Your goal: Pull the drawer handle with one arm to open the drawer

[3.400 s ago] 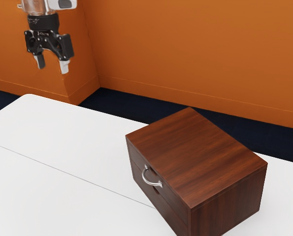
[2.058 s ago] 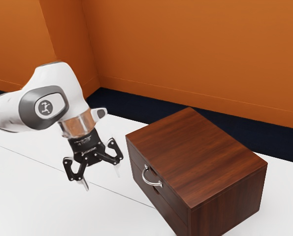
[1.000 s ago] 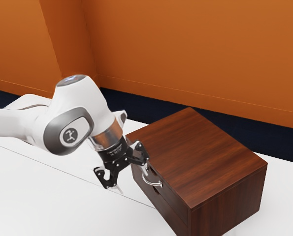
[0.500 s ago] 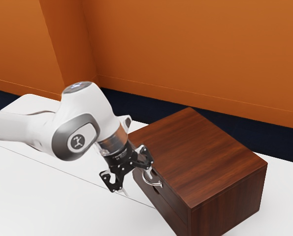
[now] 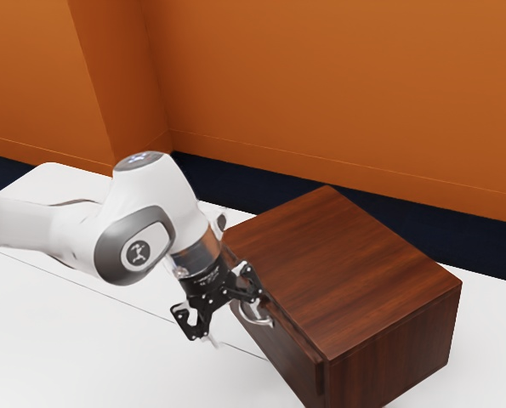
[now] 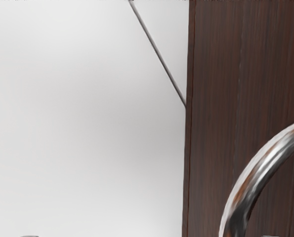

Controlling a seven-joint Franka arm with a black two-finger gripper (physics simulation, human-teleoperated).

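A dark wooden drawer box (image 5: 355, 272) stands on the white table (image 5: 57, 340). Its front, facing the exterior view's lower left, carries a silver ring handle (image 5: 258, 317). My black gripper (image 5: 227, 313) is right at that front, open with its fingers spread wide. One finger reaches in at the handle and the other hangs over the table, off the box's front. The drawer front stands out a little from the box body. In the wrist view the drawer front (image 6: 235, 98) is very close, and the handle's metal arc (image 6: 258, 177) curves just beside my hand.
A thin seam (image 5: 82, 285) crosses the table top and runs under the box. Orange walls (image 5: 338, 93) with a dark floor strip lie behind. Open table surface spreads toward the exterior view's left and lower left.
My arm came down from high at the upper left to the box front. In the last half second my hand drew back toward the lower left, and the handle and drawer front came with it.
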